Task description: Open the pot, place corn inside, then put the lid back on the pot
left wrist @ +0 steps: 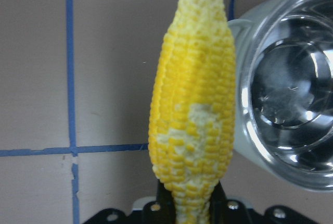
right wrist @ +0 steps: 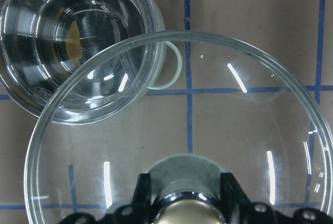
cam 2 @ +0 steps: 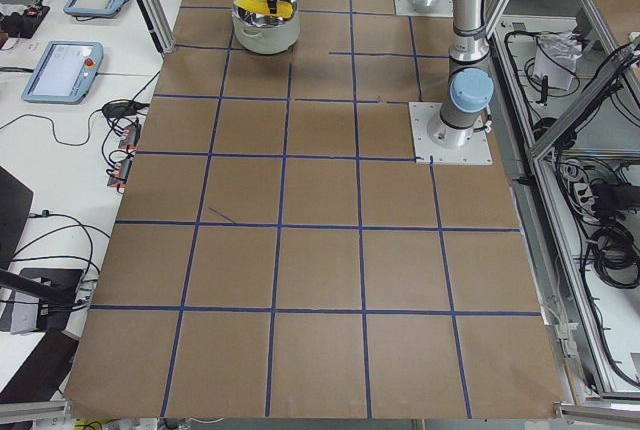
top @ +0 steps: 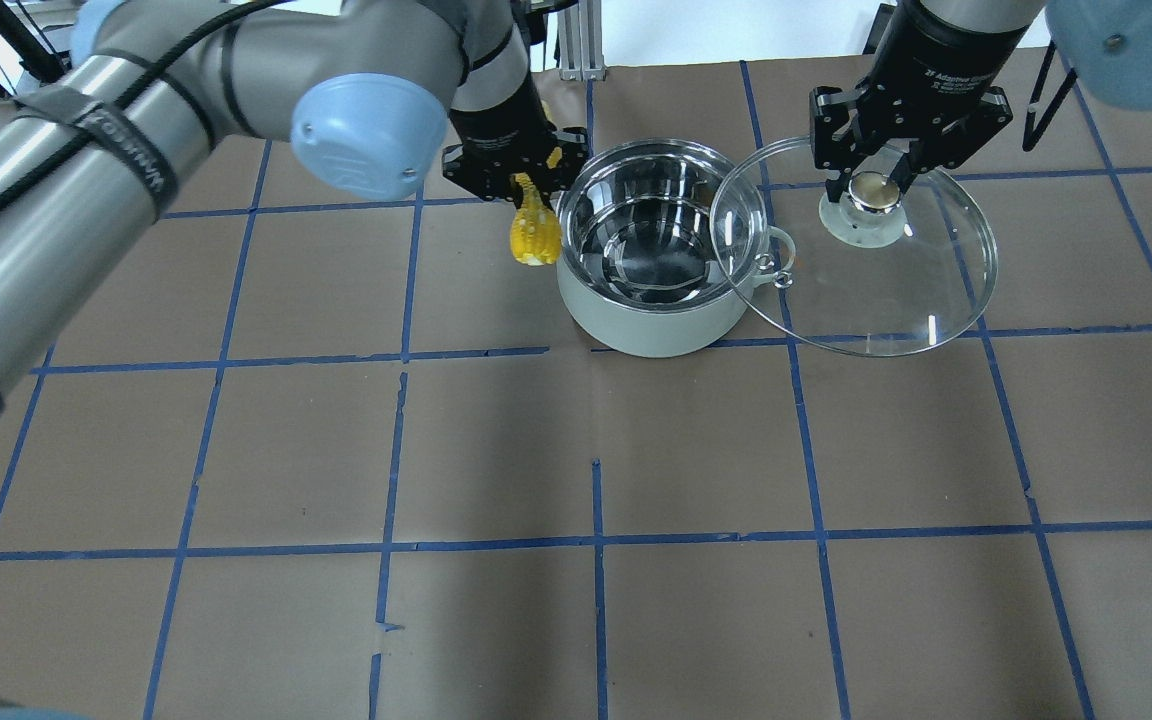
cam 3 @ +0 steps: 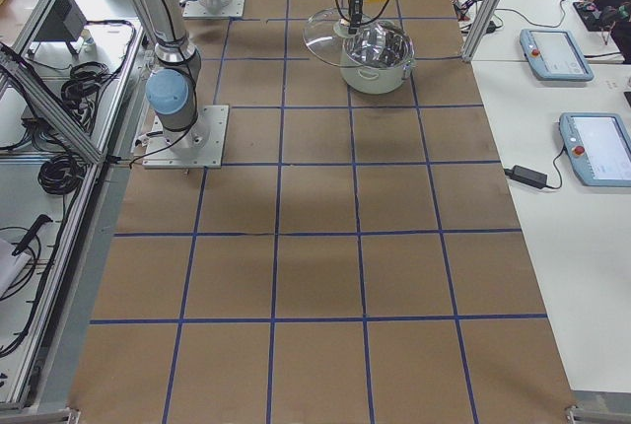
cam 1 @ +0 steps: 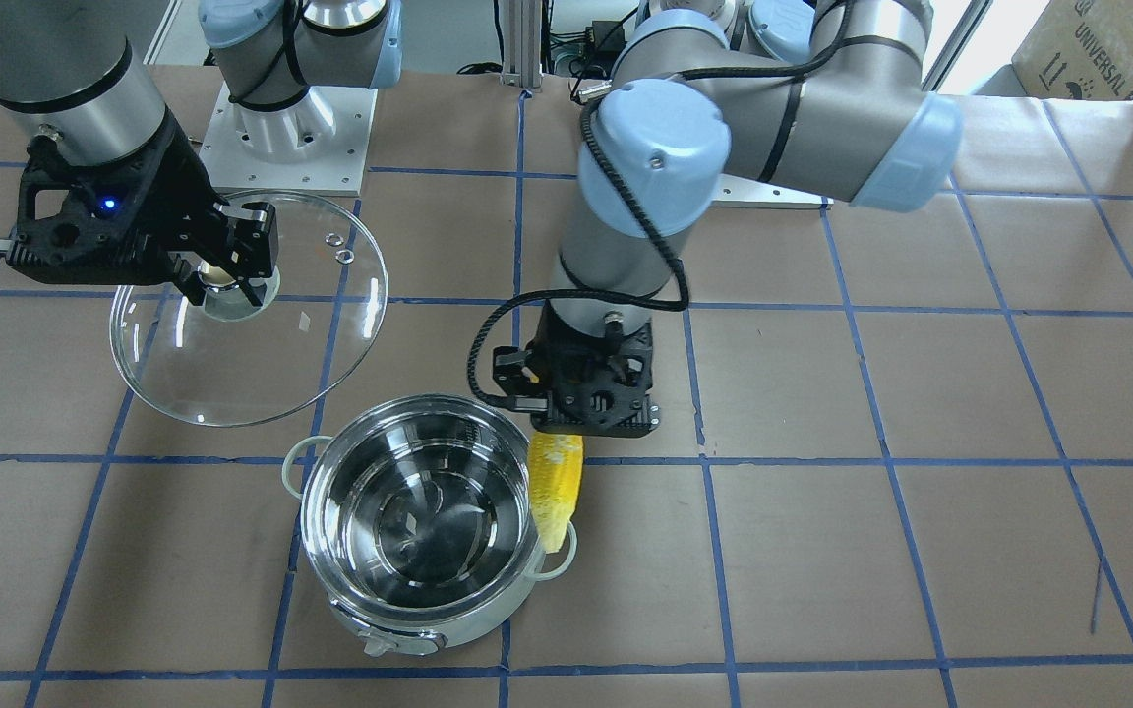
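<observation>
Clamping corn (top: 533,235) by its butt in the left claw (top: 528,185), just outside the rim of the open pot (top: 636,325) on the counter (top: 496,450); pinching the lid (top: 886,290) by its knob in the right claw (top: 876,185), off to one side. Likely to clip the rim and twist loose if lowered before shifting inward.

A cardboard box (cam 1: 1107,49) reads "UNIVERSAL"; the right tool (top: 876,190) bears "2F Adaptive".

Shiny steel pot (cam 1: 429,618) sitting open, bottom centre. Yellow corn (cam 1: 557,492) hanging tip-down right by its right rim. Clear glass lid (cam 1: 262,344) up off it, upper left.
</observation>
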